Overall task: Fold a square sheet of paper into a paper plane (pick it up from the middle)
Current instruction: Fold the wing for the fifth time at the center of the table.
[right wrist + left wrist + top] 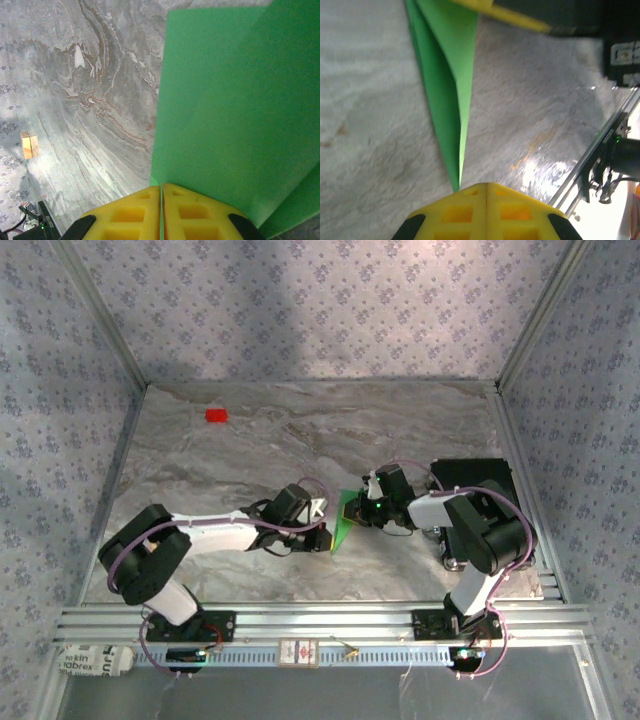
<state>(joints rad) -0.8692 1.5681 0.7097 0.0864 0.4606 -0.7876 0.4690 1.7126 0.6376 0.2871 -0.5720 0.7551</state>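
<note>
The square sheet of paper (344, 520) is bright green, folded, and held up off the marble table between my two grippers. My right gripper (161, 189) is shut on its edge, and a sliver of green shows in the seam between the yellow fingers. The broad green face of the paper (235, 110) spreads away from that grip. In the left wrist view the paper (447, 75) narrows to a point that ends behind the left finger of my left gripper (486, 187), beside the seam. That gripper is shut. In the top view my left gripper (325, 537) and right gripper (358, 512) sit close together.
A small red block (215, 415) lies at the far left of the table. A black box (478, 480) stands by the right wall behind the right arm. An aluminium rail (320, 620) runs along the near edge. Patterned walls close in three sides.
</note>
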